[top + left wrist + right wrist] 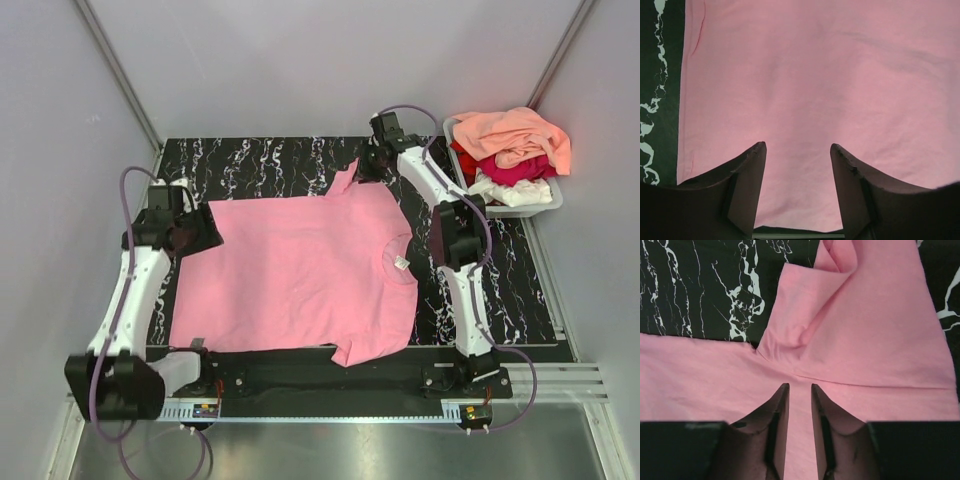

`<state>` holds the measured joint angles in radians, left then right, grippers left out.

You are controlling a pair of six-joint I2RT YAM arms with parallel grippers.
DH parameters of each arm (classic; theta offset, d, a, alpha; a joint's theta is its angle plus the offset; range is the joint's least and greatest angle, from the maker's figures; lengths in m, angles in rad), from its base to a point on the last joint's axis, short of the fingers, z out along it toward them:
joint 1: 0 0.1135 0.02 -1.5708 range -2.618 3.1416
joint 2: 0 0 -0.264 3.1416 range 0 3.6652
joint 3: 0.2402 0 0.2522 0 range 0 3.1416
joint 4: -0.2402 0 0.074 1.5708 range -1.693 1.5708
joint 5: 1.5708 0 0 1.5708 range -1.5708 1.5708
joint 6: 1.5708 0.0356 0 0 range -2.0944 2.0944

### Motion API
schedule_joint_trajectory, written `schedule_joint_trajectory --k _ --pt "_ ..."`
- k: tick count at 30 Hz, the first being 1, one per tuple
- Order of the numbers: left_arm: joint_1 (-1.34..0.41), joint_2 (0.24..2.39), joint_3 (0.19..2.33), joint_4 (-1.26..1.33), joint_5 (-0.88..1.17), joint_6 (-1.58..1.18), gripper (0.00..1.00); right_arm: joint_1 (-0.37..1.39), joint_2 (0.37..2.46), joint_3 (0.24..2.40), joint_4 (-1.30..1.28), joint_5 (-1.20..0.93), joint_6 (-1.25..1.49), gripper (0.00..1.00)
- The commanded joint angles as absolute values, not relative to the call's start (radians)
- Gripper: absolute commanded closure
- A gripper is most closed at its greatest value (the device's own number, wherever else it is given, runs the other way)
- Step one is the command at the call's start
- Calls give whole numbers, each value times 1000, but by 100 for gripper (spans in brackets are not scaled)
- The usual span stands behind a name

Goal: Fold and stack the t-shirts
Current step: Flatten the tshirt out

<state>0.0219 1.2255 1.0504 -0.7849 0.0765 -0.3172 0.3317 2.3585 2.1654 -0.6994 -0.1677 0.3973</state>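
The pink t-shirt point(300, 275) lies spread flat on the black marbled table point(260, 160). One sleeve points to the arm bases, and the collar with its white label point(402, 263) is turned to the right. At the left, over the hem side, the left gripper point(797, 146) hovers with its jaws wide apart above the cloth. Farther back, the right gripper point(800, 386) stands at the seam of the far sleeve with its jaws narrow; I cannot tell if they pinch the cloth. At the far right, the grey tub point(532, 210) holds a peach-orange tee point(515, 135), a crimson tee point(515, 168) and a white tee point(515, 192).
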Motion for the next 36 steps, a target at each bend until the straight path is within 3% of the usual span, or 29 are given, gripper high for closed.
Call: schedule_joint_trajectory --k 1,10,20,28,29,30,32,33,36 --pt "9 1034 1029 -775 141 -293 41 341 2419 2291 -693 -232 431 71" --pt "9 758 965 -834 164 -278 42 359 2647 2571 -703 -178 480 78" --pt "8 592 942 -818 238 -256 43 386 2841 2681 -623 -150 574 83" --pt "9 597 942 -815 233 -259 43 451 2936 2709 -298 -330 777 81" --pt "9 601 940 -816 224 -261 43 454 2942 2718 -269 -347 779 79" --pt "8 603 942 -816 216 -262 43 456 2935 2724 -240 -359 776 69" --pt "9 606 942 -818 199 -270 42 453 2863 2700 -232 -350 720 39" --pt "9 609 945 -821 187 -273 41 448 2823 2676 -230 -332 694 19" --pt "8 641 960 -816 183 -275 39 431 2622 2477 -227 -282 579 9"
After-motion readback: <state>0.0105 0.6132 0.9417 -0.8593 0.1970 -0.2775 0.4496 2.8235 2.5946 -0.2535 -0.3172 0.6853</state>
